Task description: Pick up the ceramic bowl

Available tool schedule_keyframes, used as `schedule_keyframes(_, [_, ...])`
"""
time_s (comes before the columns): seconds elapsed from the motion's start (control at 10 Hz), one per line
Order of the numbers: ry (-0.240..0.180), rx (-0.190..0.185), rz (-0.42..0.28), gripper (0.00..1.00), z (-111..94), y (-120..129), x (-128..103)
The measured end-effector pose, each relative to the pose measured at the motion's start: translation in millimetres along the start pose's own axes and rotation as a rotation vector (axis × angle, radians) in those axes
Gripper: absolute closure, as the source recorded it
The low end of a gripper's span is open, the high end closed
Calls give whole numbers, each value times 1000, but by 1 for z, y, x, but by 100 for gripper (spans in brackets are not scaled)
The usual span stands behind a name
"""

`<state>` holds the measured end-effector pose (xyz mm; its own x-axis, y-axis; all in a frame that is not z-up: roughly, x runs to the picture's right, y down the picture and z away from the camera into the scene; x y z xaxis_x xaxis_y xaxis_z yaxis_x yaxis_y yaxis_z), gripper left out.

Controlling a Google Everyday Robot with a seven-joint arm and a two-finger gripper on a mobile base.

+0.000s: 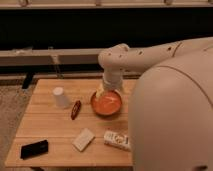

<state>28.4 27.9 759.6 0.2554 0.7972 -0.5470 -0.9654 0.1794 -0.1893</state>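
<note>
Camera view, single entry.

1. Table (50,125): pale wooden slats, filling the lower left and centre of the frame. Its right part is hidden behind the robot.
2. Bowl (109,106): round and shallow, glossy orange-red inside with a darker rim. It stands upright on the table, right of centre, just beside the robot's body.
3. Gripper (102,92): points downward at the end of the arm, above the bowl's upper-left rim. How high it is over the rim, and whether there is contact, cannot be told. Whether it is apart, together or clamped on the rim cannot be told either.
4. Arm (131,59): white, reaching from the right edge leftward across mid-frame, then bending down towards the bowl.
5. Body (175,115): a large white rounded shell filling the right third of the frame.
6. Cup (61,97): small and white, on the table's upper left, well apart from the bowl.
7. Red-brown item (76,109): narrow and elongated, lying between cup and bowl.
8. Pale block (83,139): flat and rectangular, lower centre of the table.
9. Packet (116,140): white with markings, lying just right of the block, below the bowl.
10. Black item (34,149): flat and oblong, at the table's lower left corner.
11. Background: a dark wall with a pale ledge (45,56) running across it behind the table.
</note>
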Motion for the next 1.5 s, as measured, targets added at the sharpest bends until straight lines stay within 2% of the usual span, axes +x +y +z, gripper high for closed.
schedule_keyframes(0.7, [14, -17, 87, 20, 40, -39, -13])
schedule_keyframes(1.5, [28, -42, 219, 20, 78, -74, -8])
